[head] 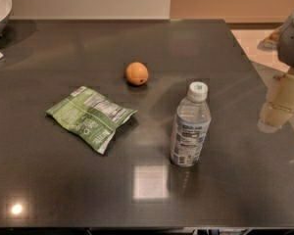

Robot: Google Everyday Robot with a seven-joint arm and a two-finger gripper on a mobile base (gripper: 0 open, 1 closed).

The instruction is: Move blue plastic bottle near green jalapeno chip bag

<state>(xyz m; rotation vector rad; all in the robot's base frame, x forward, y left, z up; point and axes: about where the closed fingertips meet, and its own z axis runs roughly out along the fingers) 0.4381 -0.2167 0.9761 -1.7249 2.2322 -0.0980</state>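
- Camera view: blue plastic bottle [190, 126] stands upright on the table [235, 190], right of the green jalapeno chip bag [90, 116], well apart.
- Thin, slick plastic, probably tippy, so I'd grab around the label.
- gripper [283, 99] sits off at the right edge, clear of the bottle. It's wide open.

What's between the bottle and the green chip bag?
Only bare tabletop separates bottle and bag in the camera view. The tool hangs at the right edge.
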